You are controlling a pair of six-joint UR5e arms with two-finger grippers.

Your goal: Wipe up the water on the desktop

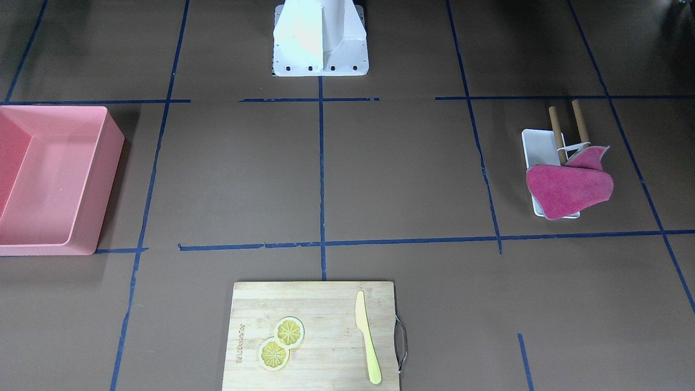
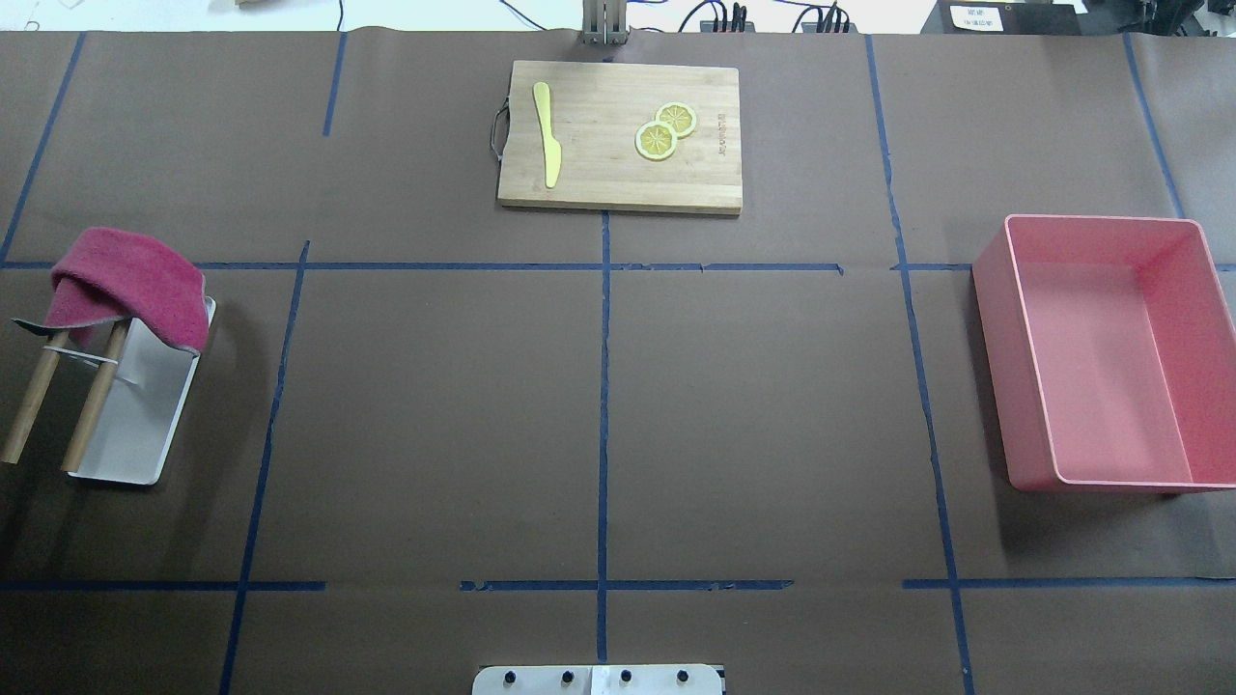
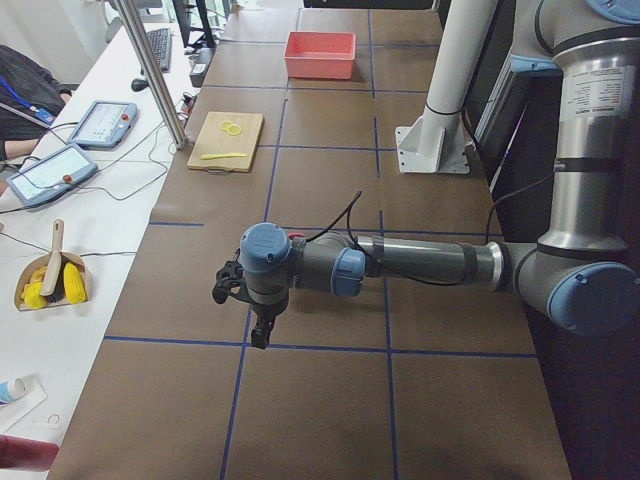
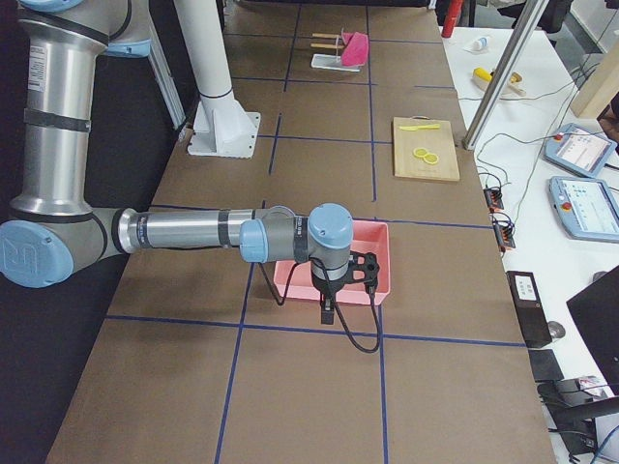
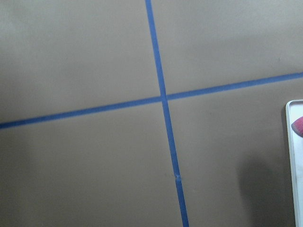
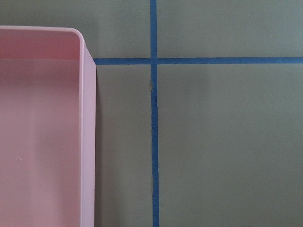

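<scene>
The desktop [image 2: 753, 405] is a dark-brown surface crossed by blue tape lines; I see no water on it. A magenta cloth [image 2: 130, 285] hangs over a two-rod wooden rack above a white tray [image 2: 145, 415] at the left side; it also shows in the front view [image 1: 570, 187]. My left gripper [image 3: 257, 325] hovers over the desktop and shows only in the exterior left view, and it is open. My right gripper [image 4: 327, 309] hangs by the pink bin [image 4: 379, 261], seen only in the exterior right view, open.
A pink bin [image 2: 990, 367] stands at the right side; its wall shows in the right wrist view [image 6: 87, 142]. A bamboo cutting board [image 2: 599, 179] at the far middle carries a yellow knife [image 2: 547, 135] and two lemon slices [image 2: 664, 132]. The white tray's edge [image 5: 292, 165] shows in the left wrist view.
</scene>
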